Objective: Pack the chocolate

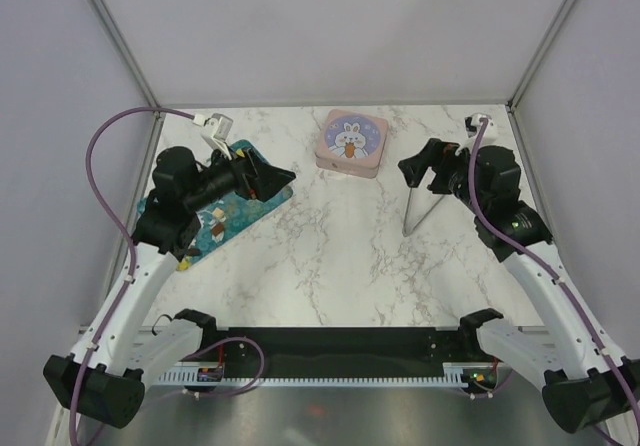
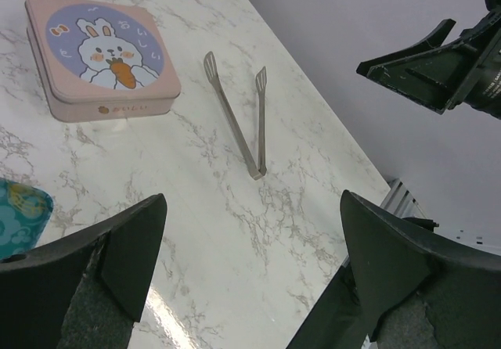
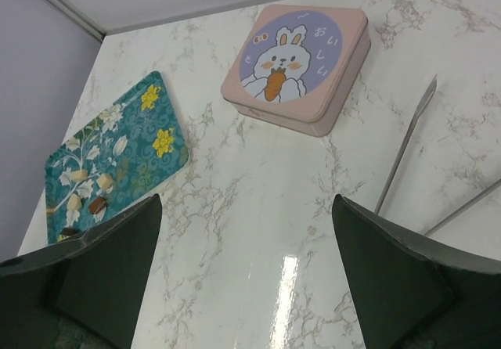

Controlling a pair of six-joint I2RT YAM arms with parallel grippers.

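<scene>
Brown and whitish chocolate [image 3: 88, 191] sits at the near end of the teal tray [image 3: 149, 130] on the surface's left. It is close by the left hand [image 1: 272, 178] and well apart from the right hand [image 1: 415, 166]. Both hands are spread and hold nothing.

Wide table [image 1: 330, 256] lane between tray [image 3: 141, 165], tongs [image 2: 256, 167]; tin [image 1: 348, 143] behind.

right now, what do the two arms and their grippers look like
Both arms share a build: the left arm and right arm have white lower links, black joints and black upper sections. Each carries a purple cable: the left cable, the right cable. The left gripper and right gripper are black, each with two broad wedge-shaped fingers.
</scene>
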